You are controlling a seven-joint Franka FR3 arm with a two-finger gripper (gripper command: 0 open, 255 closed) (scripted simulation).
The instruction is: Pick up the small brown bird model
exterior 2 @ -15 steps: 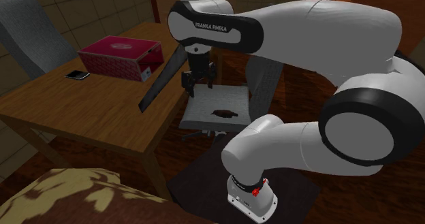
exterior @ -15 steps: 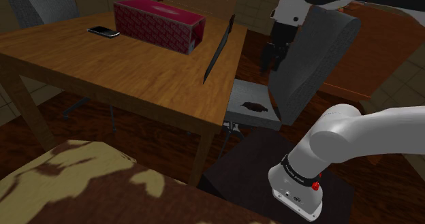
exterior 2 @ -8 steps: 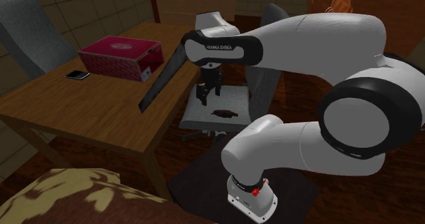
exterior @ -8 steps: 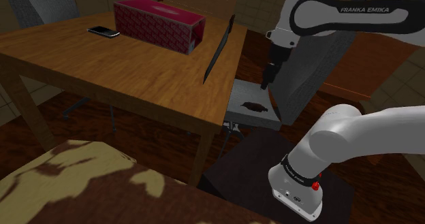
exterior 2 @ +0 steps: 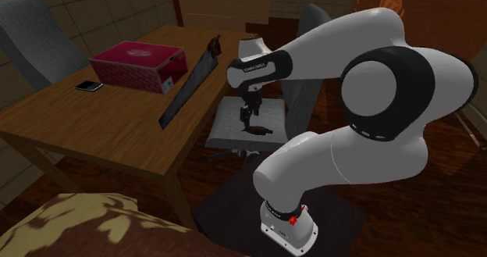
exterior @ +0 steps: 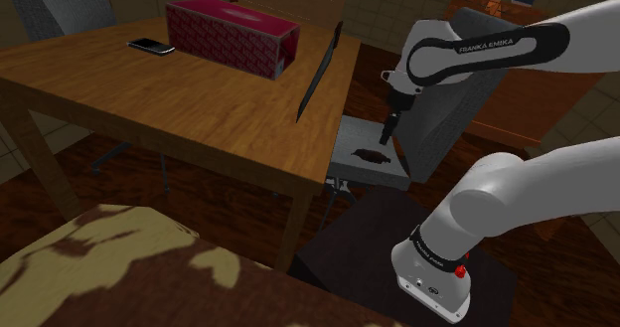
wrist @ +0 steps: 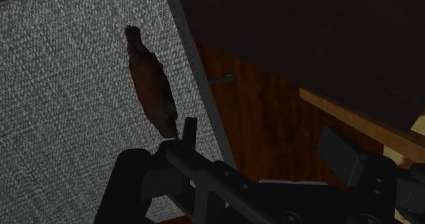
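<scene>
Step in hand: approach, pre-grasp. The tool (exterior: 386, 136) is hanging just above the grey chair seat (exterior: 354, 141), close to the small brown bird model (exterior: 371, 156) but not touching it. In the wrist view its two black fingers are standing apart with nothing between them, so it is open and carrying nothing.

Location of target: the bird is not sitting on the bench (exterior: 179, 101). It is lying flat on the chair seat just beside the bench's right end in the shoulder view, near the seat's near edge. The upright chair back (exterior: 457, 86) is rising at the shoulder view's right of it.

Orientation: the body is long and slim. In the wrist view its long axis is running parallel to the seat's edge, with floor showing beyond that edge. One end is tapering to a thin point that is sitting closest to the tool. The other end looks blunter and is pointing away. Judgement: taper is the tail and blunt end the head, but the detail is too dim to be sure.

Next move, as judged: the tool is sitting off the tapered end rather than over mid-body. It needs to be shifting along the bird toward its thickest part, with the fingers straddling the narrow width across the long axis. Then lowering until the tips are nearly on the seat fabric, then closing. The body is lying low, so a shallow descent is likely to miss it.
</scene>
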